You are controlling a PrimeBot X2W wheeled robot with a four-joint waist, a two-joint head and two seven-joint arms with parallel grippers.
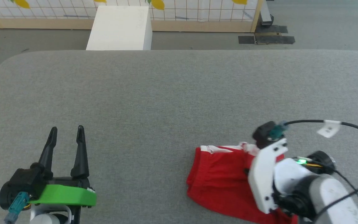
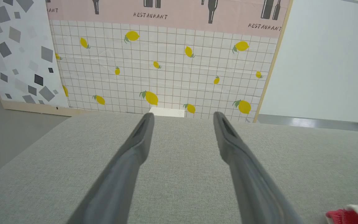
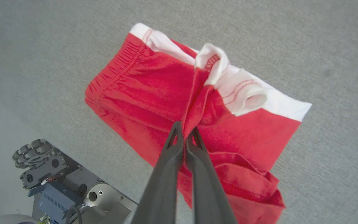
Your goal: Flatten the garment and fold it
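The garment (image 1: 220,177) is a pair of red shorts with a white band, lying bunched at the near right of the grey table; its red and white edge (image 2: 351,215) also peeks in at the lower right of the left wrist view. Seen from the right wrist, my right gripper (image 3: 185,129) is shut on a pinched fold of red fabric in the middle of the garment (image 3: 154,77), pulling it up into a ridge. The white band (image 3: 244,93) is curled over beside that ridge. My left gripper (image 1: 67,132) stands open at the near left, nothing between its fingers (image 2: 141,137).
The grey padded table (image 1: 166,93) stretches wide around the garment. A white box (image 1: 119,28) stands on the floor behind the table's far edge, before a lemon-patterned wall (image 2: 166,71). The robot's wheeled base (image 3: 57,180) shows below the table's near edge.
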